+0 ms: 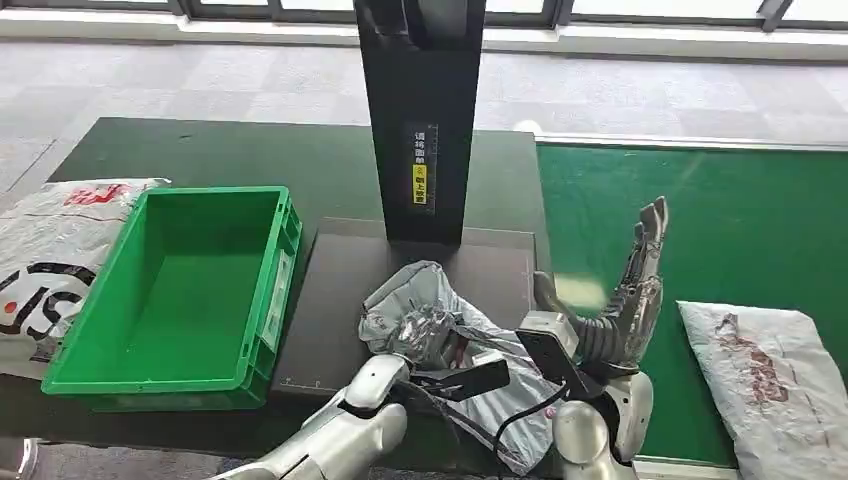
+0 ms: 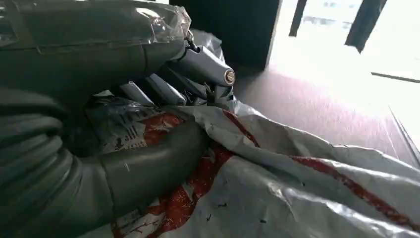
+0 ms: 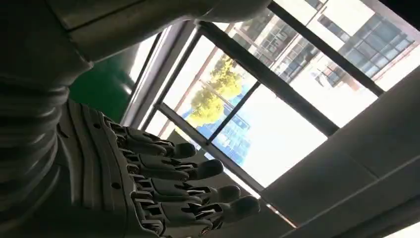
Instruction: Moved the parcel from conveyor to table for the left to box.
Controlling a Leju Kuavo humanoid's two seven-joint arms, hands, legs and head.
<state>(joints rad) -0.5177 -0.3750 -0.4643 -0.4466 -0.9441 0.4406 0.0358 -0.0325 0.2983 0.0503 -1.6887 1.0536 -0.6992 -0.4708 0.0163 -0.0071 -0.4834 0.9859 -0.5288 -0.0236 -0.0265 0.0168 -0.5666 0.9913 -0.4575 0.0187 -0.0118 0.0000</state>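
Bagged parcel, far left (image 1: 50, 260): lying well away from both hands, beside the crate.
Green crate (image 1: 268, 270): sitting open-topped, near the left hand's fingers.
Left hand (image 1: 425, 335): fingers (image 2: 198, 64) closing around the grey parcel (image 1: 430, 300), which is resting on the dark table plate (image 1: 335, 290). The grip is looking bunchy; I'd judge it is better gathering more film before lifting crate-wards.
Right hand (image 1: 640, 275): fingers (image 3: 198, 168) spreading upright, holding nothing, over the green conveyor (image 1: 740, 220).
Conveyor parcel (image 1: 775, 375): waiting just beyond those fingers.
Count: three parcels, one crate.
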